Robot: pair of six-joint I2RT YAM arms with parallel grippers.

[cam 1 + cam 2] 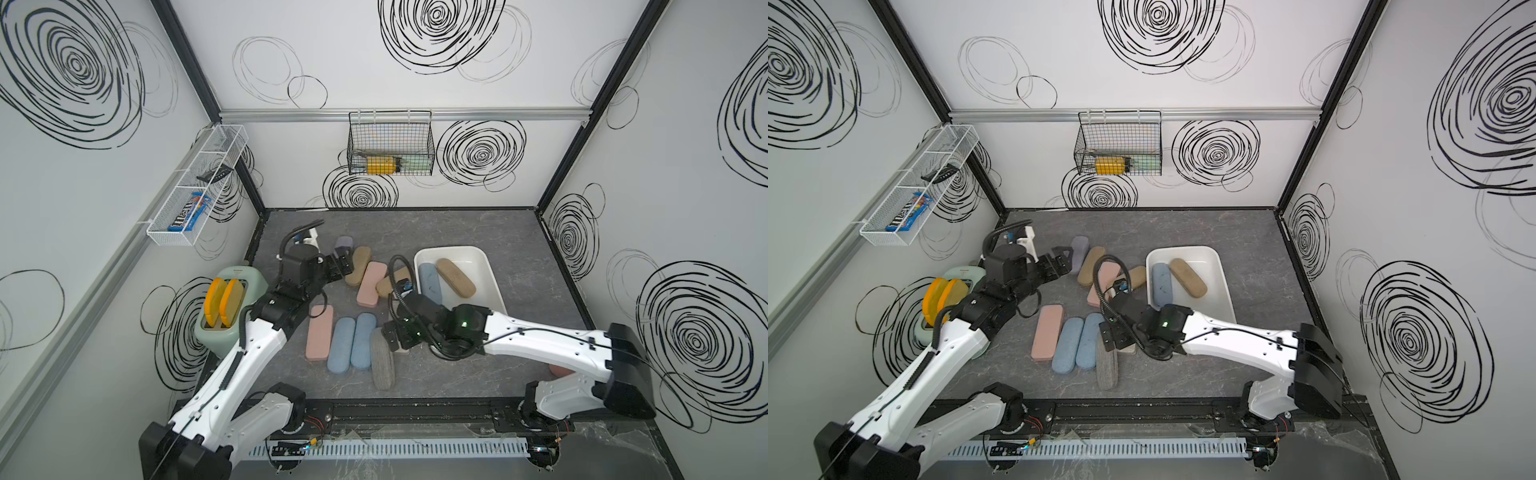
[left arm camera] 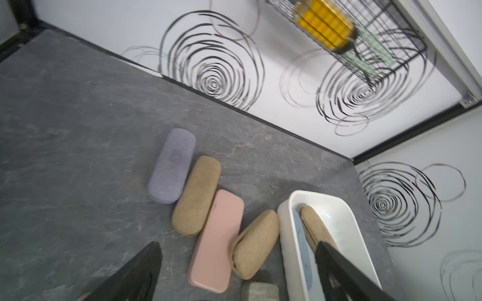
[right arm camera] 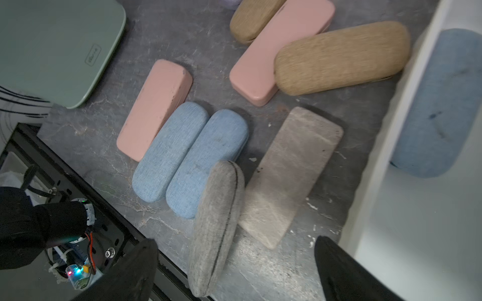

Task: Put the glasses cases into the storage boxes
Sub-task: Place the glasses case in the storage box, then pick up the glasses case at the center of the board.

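Note:
The white storage box [image 1: 451,248] sits right of centre and holds a blue case [image 1: 429,284] and a tan case [image 1: 456,277]. Left of it on the table lie lilac [image 2: 172,165], tan [image 2: 197,195], pink [image 2: 215,239] and tan [image 2: 257,242] glasses cases. Nearer the front are a pink case [image 3: 154,109], two blue cases [image 3: 169,151] [image 3: 206,161], a grey case [image 3: 216,224] on its edge and a flat grey-beige one [image 3: 289,177]. My left gripper [image 2: 237,247] hangs open above the back group. My right gripper [image 3: 236,243] is open over the grey case, not touching it.
A mint-green toaster [image 1: 245,278] with yellow-orange slices [image 1: 224,301] stands at the left table edge by my left arm. On the walls hang a black wire basket [image 1: 390,143] and a white mesh rack [image 1: 195,187]. Another pink thing [image 1: 559,370] shows under my right arm.

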